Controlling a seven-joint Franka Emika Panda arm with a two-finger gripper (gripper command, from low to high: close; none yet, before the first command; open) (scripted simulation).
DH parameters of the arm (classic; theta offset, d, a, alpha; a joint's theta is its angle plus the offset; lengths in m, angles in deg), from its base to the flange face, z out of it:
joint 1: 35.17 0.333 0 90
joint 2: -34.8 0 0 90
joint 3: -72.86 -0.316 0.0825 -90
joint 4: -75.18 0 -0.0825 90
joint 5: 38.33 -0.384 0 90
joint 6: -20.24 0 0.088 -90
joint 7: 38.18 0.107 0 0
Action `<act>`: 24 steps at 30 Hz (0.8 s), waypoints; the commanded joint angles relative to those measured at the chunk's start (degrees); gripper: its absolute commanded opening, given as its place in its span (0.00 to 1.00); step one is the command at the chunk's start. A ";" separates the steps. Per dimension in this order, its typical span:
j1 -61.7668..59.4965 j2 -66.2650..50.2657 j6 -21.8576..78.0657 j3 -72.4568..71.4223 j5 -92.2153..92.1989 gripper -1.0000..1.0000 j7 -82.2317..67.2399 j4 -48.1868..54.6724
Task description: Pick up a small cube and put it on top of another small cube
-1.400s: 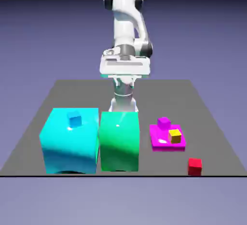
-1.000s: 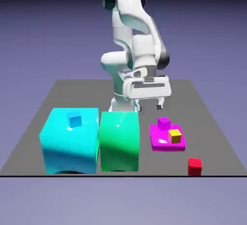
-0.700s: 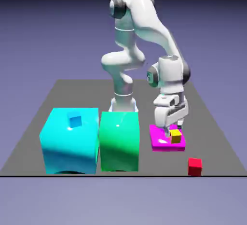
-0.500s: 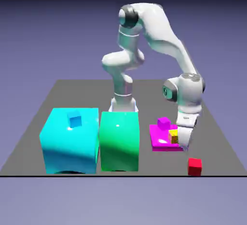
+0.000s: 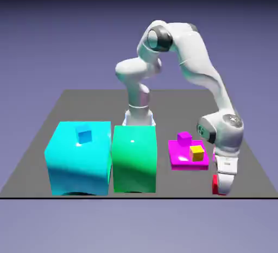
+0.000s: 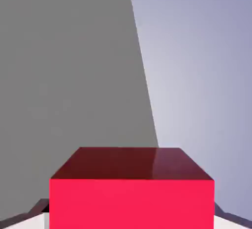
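Hand clamped on the red cube, at the counter's near right edge. Grasp: complete. Remaining: lift, transfer, stack, release. Candidate supports: yellow cube to the left and farther back; blue cube, far left atop the cyan block.

Exterior view. Red cube: mostly covered by the gripper, only a strip on the exterior view's left side showing. Fingertips: too small to tell apart. Magenta cube: in plain sight on top of the magenta tray, toward its back. Arm's base: lower portion hidden behind the green block.

Hand view. Red cube: cut off by the bottom edge, its lower portion out of frame. Gripper fingers: largely concealed by the cube and cropped at the bottom corners. Table: cropped, one slanting edge showing.
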 commanded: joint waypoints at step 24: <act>4.70 49.84 3.08 -2.86 2.44 0.00 -4.62 -46.57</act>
